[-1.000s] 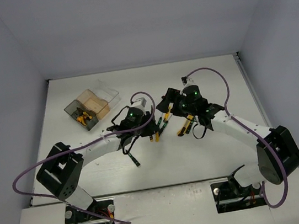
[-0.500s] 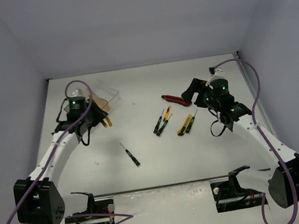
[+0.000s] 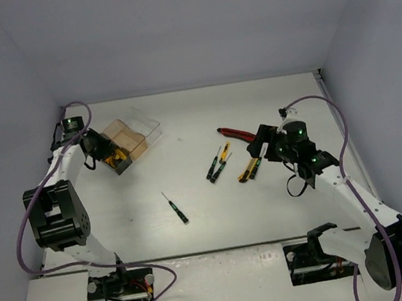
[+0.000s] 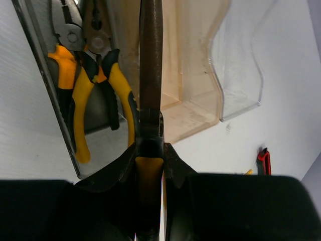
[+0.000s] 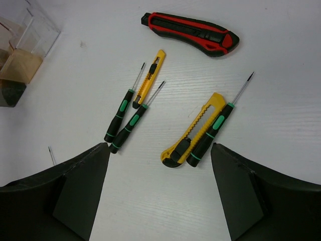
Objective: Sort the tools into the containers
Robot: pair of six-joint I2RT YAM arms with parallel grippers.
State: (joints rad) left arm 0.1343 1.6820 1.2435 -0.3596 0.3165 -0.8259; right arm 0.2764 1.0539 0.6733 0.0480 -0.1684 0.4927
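Observation:
My left gripper [image 3: 98, 148] [image 4: 149, 150] is shut on a yellow-and-black-handled tool [image 4: 150, 75] with a dark metal front, seen edge-on. It holds the tool over the wall between the smoky grey bin [image 4: 47, 90] [image 3: 98, 145] and the amber bin [image 4: 185, 75] [image 3: 126, 137]. The clear bin [image 4: 241, 65] [image 3: 147, 128] is beyond. Orange-handled pliers [image 4: 62, 65] and yellow-handled pliers [image 4: 100, 100] lie in the grey bin. My right gripper [image 3: 258, 144] [image 5: 159, 149] is open above a yellow utility knife [image 5: 193, 129] [image 3: 248, 168] and a black-green screwdriver [image 5: 208, 133].
Two more black-green screwdrivers [image 5: 120, 115] [image 5: 134, 122] and a slim yellow knife [image 5: 149, 78] lie left of them. A red-black utility knife [image 5: 190, 27] [image 3: 236, 132] lies farther back. One screwdriver [image 3: 175, 208] lies alone at mid-table. The left wall is close to the left arm.
My left arm swung from mid-table far left to the bins, carrying the yellow-handled tool. My right arm drew back to the right, then shifted down over the loose tools.

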